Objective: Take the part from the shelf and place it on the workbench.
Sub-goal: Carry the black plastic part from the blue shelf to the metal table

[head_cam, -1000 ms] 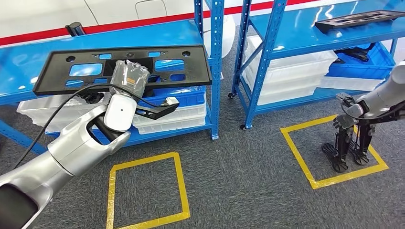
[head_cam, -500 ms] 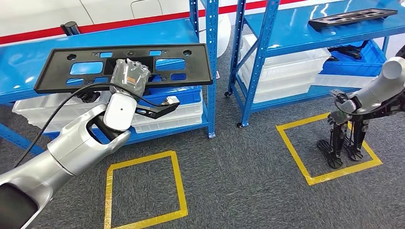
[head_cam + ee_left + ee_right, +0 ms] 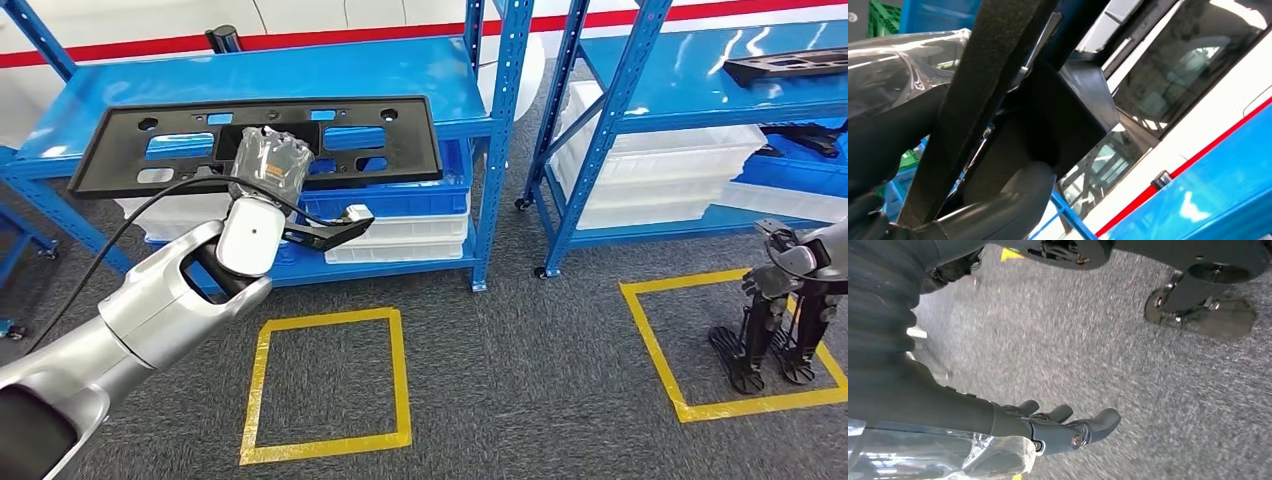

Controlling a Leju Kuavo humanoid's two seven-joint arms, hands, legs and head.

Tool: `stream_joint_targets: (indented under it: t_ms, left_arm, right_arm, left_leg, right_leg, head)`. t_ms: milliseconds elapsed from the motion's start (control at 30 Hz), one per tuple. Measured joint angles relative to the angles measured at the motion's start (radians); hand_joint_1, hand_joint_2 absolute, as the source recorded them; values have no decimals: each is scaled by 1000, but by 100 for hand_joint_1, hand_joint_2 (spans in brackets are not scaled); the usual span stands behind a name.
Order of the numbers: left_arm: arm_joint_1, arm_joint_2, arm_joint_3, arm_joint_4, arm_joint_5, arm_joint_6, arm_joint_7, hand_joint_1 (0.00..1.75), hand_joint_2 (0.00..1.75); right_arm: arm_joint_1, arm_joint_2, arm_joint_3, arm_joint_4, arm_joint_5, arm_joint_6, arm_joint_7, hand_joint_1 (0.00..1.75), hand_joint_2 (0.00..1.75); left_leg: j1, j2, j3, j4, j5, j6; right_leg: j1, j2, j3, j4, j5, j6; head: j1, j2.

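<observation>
A: Part (image 3: 255, 140) first. Where is it?

B: It is a long flat black frame with holes in it. The left hand (image 3: 268, 165) grips it near the middle, and the part sticks out far to both sides of the hand. It looks lifted up in front of the blue shelf (image 3: 300, 75), not lying on it.

A: So which step is this?

B: I think the taking is done. The carrying comes next. No worktop is in sight, so the robot must turn or walk to find one (and keep the long ends from bumping the shelf posts).

A: What about the other hand?

B: The right hand (image 3: 775, 300) hangs low, well apart from the part, over the grey carpet by a yellow floor square (image 3: 700, 350). It holds nothing. In the right wrist view its fingers (image 3: 1068, 427) are curled a bit but loose and apart.

A: Does the left wrist view help?

B: Yes. It shows the part's edge (image 3: 983, 100) up close, running across the hand, with the thumb (image 3: 1003, 210) pressed beside it. The head view cannot show that, since a clear wrap covers the hand. But the head view shows the whole part and the shelf.
</observation>
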Motion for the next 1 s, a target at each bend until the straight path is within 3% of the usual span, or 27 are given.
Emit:
stream_joint_targets:
  t_ms: [67,100,167,233,267,300,333,367,433,500,567,633,700,733,767,800,833,867,933,1000]
  left_arm:
    - [0,1,0,0,0,-2,0,175,175]
    - [-1,2,1,0,0,-3,0,175,175]
    - [-5,3,3,0,-1,-5,-1,175,175]
    - [-6,2,4,0,-2,-7,-2,175,175]
    - [-6,2,3,0,-2,-9,-2,175,175]
    - [-6,3,3,0,-2,-10,-3,175,175]
    - [-6,3,3,0,-2,-11,-3,175,175]
    - [-8,3,3,0,-2,-11,-3,175,175]
    - [-14,2,5,0,-2,-11,-3,175,175]
    - [-20,2,7,0,-2,-11,-3,175,175]
    - [-22,3,8,0,-1,-12,-3,175,175]
    - [-26,5,9,-1,0,-13,-3,175,175]
    - [-28,5,9,-1,0,-14,-3,175,175]
    - [-27,4,8,-1,1,-14,-3,175,175]
    - [-25,3,7,-1,2,-15,-3,175,175]
    - [-23,3,6,-1,3,-15,-3,175,175]
    - [-22,3,6,-1,5,-16,-3,175,175]
    - [-23,3,6,-1,6,-16,-3,175,175]
    - [-26,3,6,-1,8,-17,-3,175,175]
    - [-29,3,6,-1,10,-19,-3,175,175]
  right_arm:
    - [-1,1,1,0,0,2,-1,0,175]
    - [-1,2,1,0,0,3,-1,0,175]
    - [-2,2,1,-1,0,3,-2,0,175]
    - [-1,1,2,-1,0,4,-2,0,175]
    - [-1,1,2,0,0,4,-2,0,175]
    - [-1,0,2,0,0,4,-1,0,175]
    - [-1,0,2,0,0,4,-1,0,175]
    - [-2,0,2,0,0,4,-1,0,175]
    - [-2,0,2,0,0,4,-1,0,175]
    - [-2,-2,2,0,0,5,-1,0,175]
    - [-2,-4,2,0,-3,6,-1,0,175]
    - [-1,-6,2,0,-6,7,-2,0,175]
    - [0,-6,2,0,-7,8,-3,0,175]
    - [0,-6,2,0,-7,9,-3,0,175]
    - [1,-6,2,0,-7,9,-3,0,175]
    - [1,-6,2,0,-7,9,-3,0,175]
    - [1,-6,2,0,-7,10,-3,0,175]
    - [1,-6,2,0,-7,10,-3,0,175]
    - [1,-5,2,0,-7,13,-3,0,175]
    - [1,-4,2,0,-7,16,-1,0,175]
  left_leg:
    - [3,-9,-10,3,1,-9]
    - [4,1,-19,18,-10,-14]
    - [4,39,-65,115,-64,-26]
    - [7,63,-131,262,-127,-36]
    - [8,67,-152,309,-139,-37]
    - [9,69,-154,316,-133,-37]
    - [9,74,-135,278,-109,-35]
    - [7,86,-97,204,-74,-31]
    - [-3,132,-23,54,-22,-19]
    - [-14,150,1,-2,-10,-8]
    - [-13,127,-3,-5,-3,2]
    - [-6,105,-2,-12,7,15]
    - [-2,82,-2,-15,13,23]
    - [-2,69,-2,-14,14,25]
    - [-2,55,-2,-14,14,25]
    - [-2,40,-3,-13,15,25]
    - [-1,24,-2,-11,15,24]
    - [1,9,-2,-8,14,22]
    - [4,-20,-8,3,10,14]
    - [5,-45,-20,11,10,1]
  right_leg:
    - [1,-20,-4,0,4,-11]
    - [-1,-29,-4,-1,6,-18]
    - [-3,-49,-6,-3,8,-27]
    - [-2,-69,-7,-3,8,-30]
    - [-2,-80,-8,-3,8,-30]
    - [-1,-90,-8,-3,8,-30]
    - [-1,-101,-7,-3,7,-30]
    - [0,-111,-6,-3,7,-29]
    - [4,-128,-5,-3,5,-26]
    - [9,-147,-4,-3,4,-20]
    - [10,-160,-3,-4,2,-12]
    - [9,-128,-16,31,-27,-3]
    - [7,-78,-68,152,-95,1]
    - [7,-66,-103,231,-128,1]
    - [7,-62,-129,288,-145,2]
    - [7,-61,-141,311,-143,3]
    - [6,-60,-131,289,-120,3]
    - [4,-53,-102,227,-83,4]
    - [-7,-9,-34,81,-23,7]
    - [-11,23,-6,18,-9,6]
  head:
    - [0,0]
    - [-2,0]
    - [-6,0]
    - [-9,0]
    - [-9,0]
    - [-9,0]
    - [-10,0]
    - [-10,0]
    - [-9,0]
    - [-9,0]
    - [-8,0]
    - [-8,0]
    - [-6,0]
    - [-5,0]
    - [-5,0]
    - [-5,0]
    - [-5,0]
    - [-5,0]
    - [-4,0]
    - [-5,0]
